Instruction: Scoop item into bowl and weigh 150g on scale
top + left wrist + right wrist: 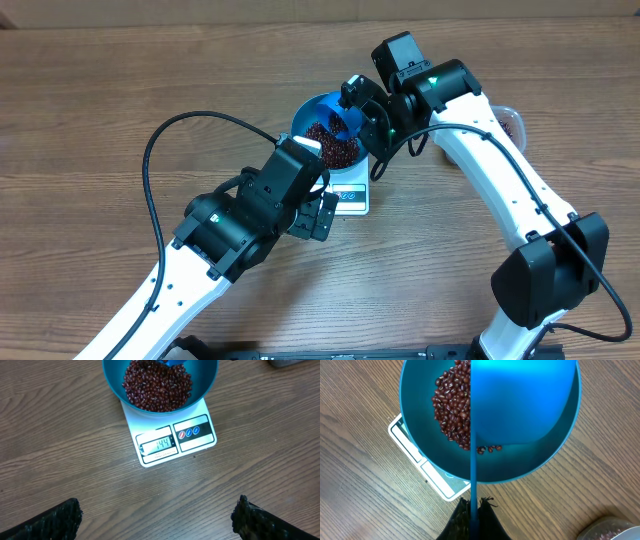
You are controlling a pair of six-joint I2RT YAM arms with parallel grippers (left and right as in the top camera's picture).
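1. The scale (172,435) lies on the wooden table (60,450). From overhead the left arm covers much of it. In the left wrist view the bowl (202,382) standing on it hides its far part.
2. The top edge of the left wrist view cuts the bowl off. In the right wrist view a blue scoop (520,400) held above the bowl blocks the right half of its inside.
3. The beans (157,385) lie heaped in the bowl, and a few loose ones show just past the scoop's edge. Whether the scoop itself carries any cannot be told.
4. The scale's display faces the left wrist camera and its small, faint digits look like 144.
5. A clear tub (610,530) is cut off at the corner of the right wrist view. From overhead it sits mostly behind the right arm.
6. The right gripper (475,510) is clamped tight on the scoop's thin handle. The right arm rises from the near right, bends at the elbow and reaches left, with its wrist over the bowl.
7. The left gripper (156,510) has its jaws spread fully and holds nothing. Only its fingertips show, at the bottom corners of its own view. It hovers over bare table just on the near side of the scale, and its arm stretches diagonally from the near left.
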